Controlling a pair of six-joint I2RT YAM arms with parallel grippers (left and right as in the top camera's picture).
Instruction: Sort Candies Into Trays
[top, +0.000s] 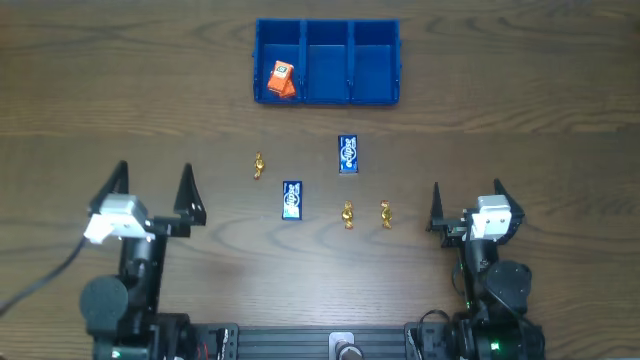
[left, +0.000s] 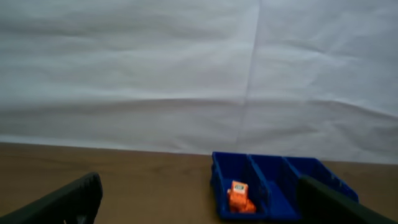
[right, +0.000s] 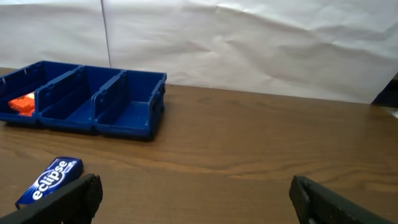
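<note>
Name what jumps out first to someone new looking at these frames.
The blue three-compartment tray at the far side of the table stands out, with orange candies in its left compartment alone. Nearer the arms, two blue packs and three gold-wrapped candies lie loose between the left gripper and right gripper, both open.

Both arms are tucked back at their own sides, left gripper (top: 154, 192) and right gripper (top: 468, 205) pointing forward, fingers spread wide apart, nothing held.
</note>
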